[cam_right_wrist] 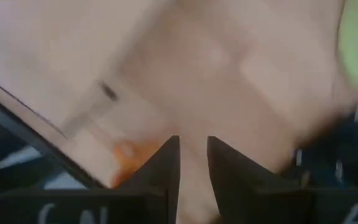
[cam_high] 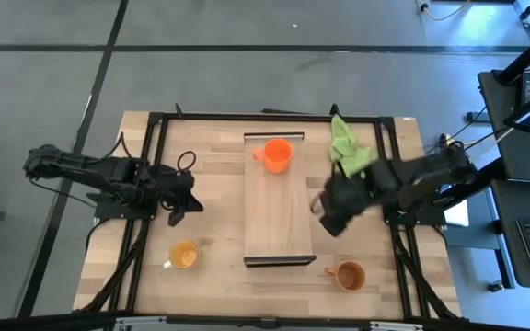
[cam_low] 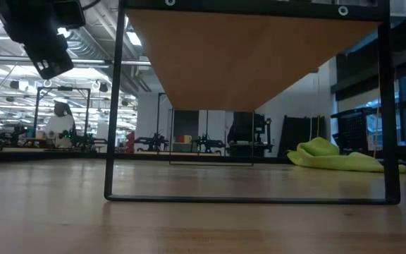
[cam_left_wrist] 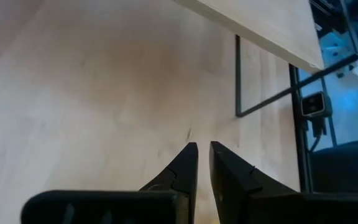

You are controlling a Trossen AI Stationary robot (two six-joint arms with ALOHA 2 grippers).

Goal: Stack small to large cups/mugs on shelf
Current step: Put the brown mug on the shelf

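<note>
With one orange mug (cam_high: 277,154) on the shelf (cam_high: 279,216) at twelve o'clock, the right gripper (cam_high: 325,213), jaws narrow and empty, should drop squarely over the brown-orange mug (cam_high: 349,275) at five o'clock.

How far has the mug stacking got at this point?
Done: the bright orange mug stands on the shelf, at its far end. In hand: nothing; the right tool hangs empty beside the shelf, and the left tool holds nothing either. Left: the yellow-orange mug and brown-orange mug, both on the tabletop.
</note>
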